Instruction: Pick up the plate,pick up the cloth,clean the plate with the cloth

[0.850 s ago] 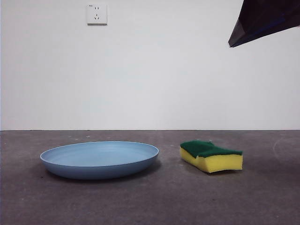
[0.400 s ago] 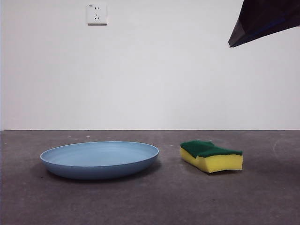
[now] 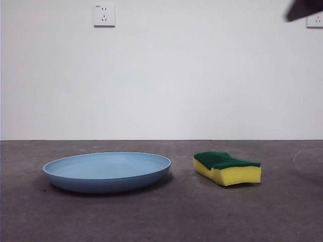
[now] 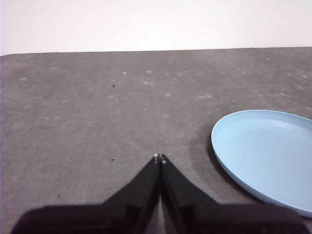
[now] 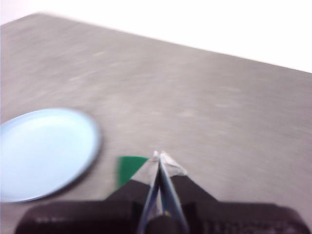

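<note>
A dark grey, faintly speckled table (image 3: 166,217) carries two things: a wide, shallow, round light-blue plastic plate (image 3: 107,171) on the left, and a small wavy-sided yellow foam sponge with a dark green top (image 3: 228,168) just right of it, apart.

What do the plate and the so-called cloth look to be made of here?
The plate looks like light-blue plastic with a smooth, matte finish: uniform colour, thin low rim, faint concentric rings inside. It could be melamine. The cloth is really a sponge: porous yellow foam under a dark green, fibrous-looking scouring layer, with wavy sides.
</note>
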Motion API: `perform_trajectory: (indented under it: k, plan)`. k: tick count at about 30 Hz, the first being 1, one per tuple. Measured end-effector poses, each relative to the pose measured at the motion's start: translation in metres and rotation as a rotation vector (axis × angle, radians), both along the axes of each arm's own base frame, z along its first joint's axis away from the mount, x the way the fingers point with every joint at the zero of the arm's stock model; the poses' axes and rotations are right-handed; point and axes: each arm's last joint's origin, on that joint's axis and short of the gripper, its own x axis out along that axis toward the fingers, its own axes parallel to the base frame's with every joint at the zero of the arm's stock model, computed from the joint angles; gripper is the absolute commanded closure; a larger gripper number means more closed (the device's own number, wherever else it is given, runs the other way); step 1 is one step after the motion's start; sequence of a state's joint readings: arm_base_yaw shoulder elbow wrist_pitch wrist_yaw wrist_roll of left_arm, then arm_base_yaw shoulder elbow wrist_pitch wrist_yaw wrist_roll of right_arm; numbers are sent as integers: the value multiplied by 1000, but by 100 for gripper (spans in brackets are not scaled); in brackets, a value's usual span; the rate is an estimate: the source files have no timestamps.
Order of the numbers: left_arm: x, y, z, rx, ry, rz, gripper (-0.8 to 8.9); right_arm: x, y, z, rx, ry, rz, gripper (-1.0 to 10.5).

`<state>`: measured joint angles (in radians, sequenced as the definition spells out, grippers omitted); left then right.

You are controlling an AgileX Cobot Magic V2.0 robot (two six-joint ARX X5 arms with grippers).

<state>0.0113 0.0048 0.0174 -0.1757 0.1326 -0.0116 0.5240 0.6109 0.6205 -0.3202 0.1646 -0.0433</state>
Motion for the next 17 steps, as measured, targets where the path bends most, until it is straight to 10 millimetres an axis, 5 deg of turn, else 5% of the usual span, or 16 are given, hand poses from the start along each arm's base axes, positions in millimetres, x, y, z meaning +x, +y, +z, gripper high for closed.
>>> perform_trajectory:
  k: [8,17]
  plan:
    - [0,0,0,0,0,0,816,-20,-46,-36,87,-148,-182,946]
    - [0,0,0,0,0,0,817,-27,-57,-85,108,-235,-250,946]
